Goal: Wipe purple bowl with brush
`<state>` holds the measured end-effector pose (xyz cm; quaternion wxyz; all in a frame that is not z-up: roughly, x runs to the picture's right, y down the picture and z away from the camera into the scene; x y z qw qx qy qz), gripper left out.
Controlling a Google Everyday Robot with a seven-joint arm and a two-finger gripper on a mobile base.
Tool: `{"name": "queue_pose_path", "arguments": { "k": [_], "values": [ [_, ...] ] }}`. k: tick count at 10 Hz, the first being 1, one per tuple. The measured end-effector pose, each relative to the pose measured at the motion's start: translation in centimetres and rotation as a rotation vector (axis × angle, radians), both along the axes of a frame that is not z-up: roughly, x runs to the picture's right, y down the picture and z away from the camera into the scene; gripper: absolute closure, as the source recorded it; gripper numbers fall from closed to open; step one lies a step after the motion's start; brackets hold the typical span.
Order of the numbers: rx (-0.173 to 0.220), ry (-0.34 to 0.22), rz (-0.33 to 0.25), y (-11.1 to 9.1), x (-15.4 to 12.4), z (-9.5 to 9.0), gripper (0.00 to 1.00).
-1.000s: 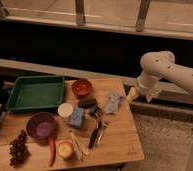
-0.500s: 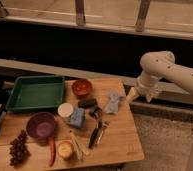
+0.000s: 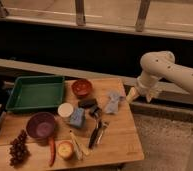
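The pincer (image 3: pixel 141 95) hangs released and empty just off the right edge of the tabletop (image 3: pixel 121 146). The purple bowl (image 3: pixel 41 125) sits near the tabletop's near-left corner. The brush (image 3: pixel 93 136) lies toward the middle of the near edge, beside a silver utensil (image 3: pixel 101 131).

Purple bowl (image 3: pixel 41 125), blk brush (image 3: pixel 94 136); cream gripper (image 3: pixel 141 96) beside table (image 3: pixel 121 146).

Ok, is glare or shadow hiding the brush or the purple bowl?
Camera view: dim, warm light; the purple bowl shows only a soft sheen inside; the black brush stands out against the wooden table; deep shadow lies behind the table; the gripper, open, hangs lit beyond the table's right edge.
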<state>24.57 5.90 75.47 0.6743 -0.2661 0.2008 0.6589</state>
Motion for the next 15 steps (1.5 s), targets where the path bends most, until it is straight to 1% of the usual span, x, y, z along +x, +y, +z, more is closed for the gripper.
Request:
{"name": "queue_pose_path", "arguments": {
  "k": [11, 13, 15],
  "values": [
    [0.001, 0.0, -0.003, 0.0, -0.1, 0.0, 0.29],
    [0.001, -0.026, -0.025, 0.0, -1.1, 0.0, 0.29],
    [0.003, -0.09, -0.053, -0.5, -4.6, 0.4, 0.29]
  ]
}}
